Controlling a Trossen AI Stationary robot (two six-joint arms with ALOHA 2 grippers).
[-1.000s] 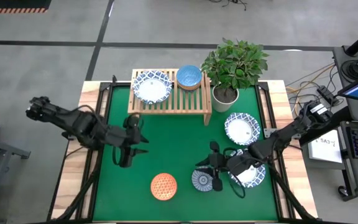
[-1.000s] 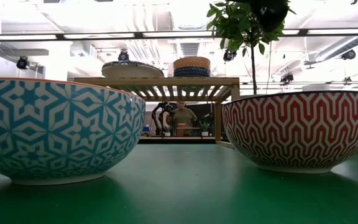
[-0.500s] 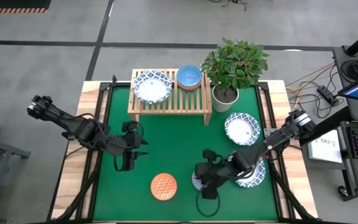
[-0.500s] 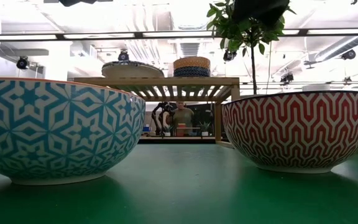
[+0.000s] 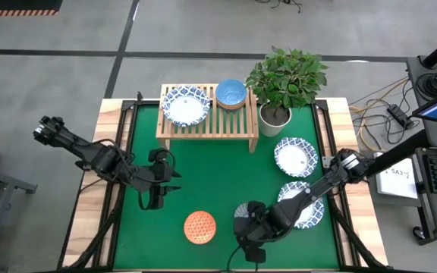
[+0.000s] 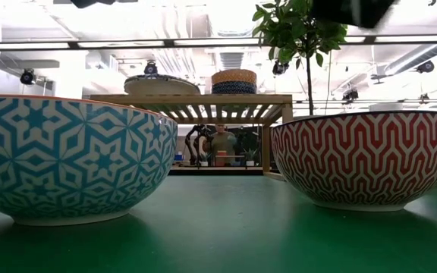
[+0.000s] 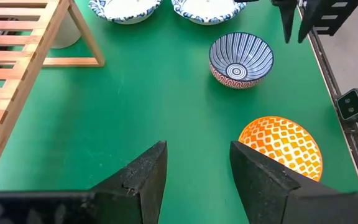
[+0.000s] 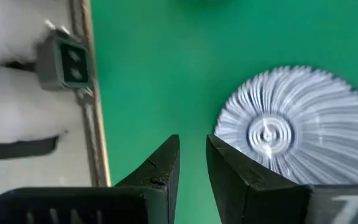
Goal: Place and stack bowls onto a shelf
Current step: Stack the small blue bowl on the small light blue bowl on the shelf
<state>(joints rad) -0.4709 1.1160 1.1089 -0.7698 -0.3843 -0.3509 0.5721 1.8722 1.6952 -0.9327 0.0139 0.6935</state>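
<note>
My right gripper (image 5: 251, 249) hangs open with a narrow gap over the green mat, by the table's near edge, just near of the blue-striped bowl (image 8: 297, 127) (image 5: 241, 218), and touches nothing. My left gripper (image 5: 156, 196) (image 7: 197, 155) waits open above the mat's left half. The orange-lined bowl (image 5: 200, 227) (image 7: 280, 146) sits on its base on the mat. Two white bowls (image 5: 295, 157) (image 5: 303, 206) rest at the right. On the shelf (image 5: 207, 125) stand a white bowl (image 5: 186, 106) and a blue bowl (image 5: 231, 93).
A potted plant (image 5: 283, 80) stands at the shelf's right end. The low camera (image 8: 64, 59) sits on the near edge beside my right gripper. Bare mat (image 5: 218, 171) lies between the shelf and the near bowls. A person shows far behind the shelf (image 6: 222, 142).
My right gripper has travelled from just beyond the striped bowl toward the table's near edge, passing over the striped bowl. My left gripper has shifted slightly toward the near edge. No bowl has moved.
</note>
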